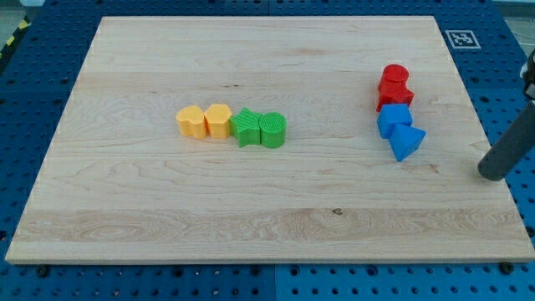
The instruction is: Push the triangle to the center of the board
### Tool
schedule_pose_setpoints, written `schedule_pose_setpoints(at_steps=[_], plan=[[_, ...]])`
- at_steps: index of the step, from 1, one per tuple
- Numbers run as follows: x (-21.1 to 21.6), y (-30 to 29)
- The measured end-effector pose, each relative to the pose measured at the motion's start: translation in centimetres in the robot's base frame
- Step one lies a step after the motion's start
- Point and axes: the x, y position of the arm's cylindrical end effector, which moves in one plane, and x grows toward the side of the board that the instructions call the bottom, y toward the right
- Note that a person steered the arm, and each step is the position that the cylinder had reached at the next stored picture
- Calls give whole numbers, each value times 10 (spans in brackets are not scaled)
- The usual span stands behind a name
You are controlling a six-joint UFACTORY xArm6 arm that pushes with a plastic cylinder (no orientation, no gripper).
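Note:
A blue triangle block [407, 142] lies at the view's right on the wooden board [267, 209], touching a blue cube-like block [393, 119] just above it. Two red blocks [394, 87] stand above those, in one column. My tip [493, 171] is the lower end of a dark rod coming in from the right edge; it sits to the right of the blue triangle and slightly below it, well apart from it.
Near the board's middle left, a row of blocks touches side by side: two yellow blocks [205, 121], a green star-like block [246, 127] and a green round block [272, 130]. A marker tag [461, 38] lies off the board's top right corner.

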Motion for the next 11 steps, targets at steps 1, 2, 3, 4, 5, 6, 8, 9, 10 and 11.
schedule_pose_setpoints(at_steps=[1, 2, 3, 4, 5, 6, 8, 9, 10, 11], plan=[[-5, -12], [-5, -32], [-5, -43], [-6, -61], [-15, -64], [-18, -73], [-20, -132], [-22, -142], [-26, -156], [-26, -175]])
